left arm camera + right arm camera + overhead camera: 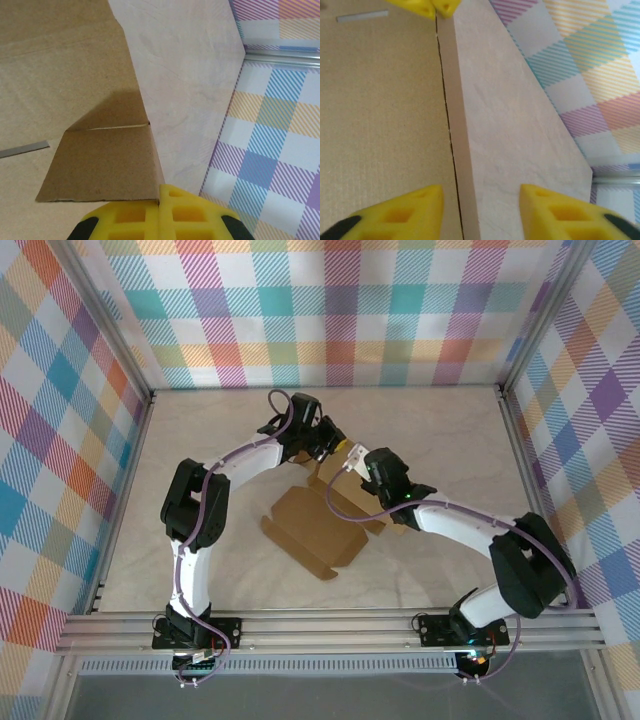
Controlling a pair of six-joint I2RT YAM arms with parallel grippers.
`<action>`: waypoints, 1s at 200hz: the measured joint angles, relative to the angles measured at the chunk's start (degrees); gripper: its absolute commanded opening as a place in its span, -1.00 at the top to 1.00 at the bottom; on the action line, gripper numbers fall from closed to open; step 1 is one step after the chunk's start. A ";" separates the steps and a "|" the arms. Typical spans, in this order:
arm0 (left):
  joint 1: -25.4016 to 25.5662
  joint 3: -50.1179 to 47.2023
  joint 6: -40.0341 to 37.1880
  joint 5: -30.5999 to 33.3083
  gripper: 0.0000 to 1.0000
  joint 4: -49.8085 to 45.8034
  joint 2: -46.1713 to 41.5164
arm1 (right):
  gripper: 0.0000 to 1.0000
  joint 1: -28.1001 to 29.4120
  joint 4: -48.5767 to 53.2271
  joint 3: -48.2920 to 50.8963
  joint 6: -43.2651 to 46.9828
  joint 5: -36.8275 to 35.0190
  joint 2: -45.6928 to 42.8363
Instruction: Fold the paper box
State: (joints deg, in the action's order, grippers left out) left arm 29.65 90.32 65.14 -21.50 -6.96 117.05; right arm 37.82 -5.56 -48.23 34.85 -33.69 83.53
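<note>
The box [315, 530] lies mid-table, mostly flat, with the grippers meeting over its far edge. The left gripper [159, 215] is pressed together on the corner of a raised flap [105, 165]. The right gripper [480, 212] has its jaws apart, straddling the long edge without gripping it.

We judge the main risk to be that corner pinch. It catches so little cardboard that the flap could slip free and spring flat, or the corner could crumple or tear if pulled. With nothing else pinning it, the light sheet could also slide across the table [510, 125], which looks smooth and marbled.

The cardboard is plain brown, matte and faintly ribbed. It is thin, with sharp die-cut edges and straight creases.
</note>
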 measured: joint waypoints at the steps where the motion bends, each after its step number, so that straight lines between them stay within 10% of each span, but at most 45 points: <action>1: -0.04 -0.02 -0.02 0.00 1.00 0.00 0.00 | -0.24 -0.02 0.09 0.02 -0.09 0.20 -0.11; 60: -0.46 -0.20 -0.02 0.00 1.00 0.04 0.00 | -0.28 -3.43 2.38 2.60 -0.96 11.28 -4.44; 119: -0.50 -0.20 -0.90 -0.11 1.00 0.02 0.00 | 0.24 -5.51 3.17 2.93 2.05 11.89 -1.90; 200: -0.50 -0.20 -1.53 -1.40 1.00 0.02 0.00 | 0.09 -5.51 2.51 0.44 3.80 11.69 1.88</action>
State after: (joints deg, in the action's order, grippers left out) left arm 29.15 90.13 63.61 -22.90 -6.94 117.05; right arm 32.32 -3.05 -47.79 38.65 -22.00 85.41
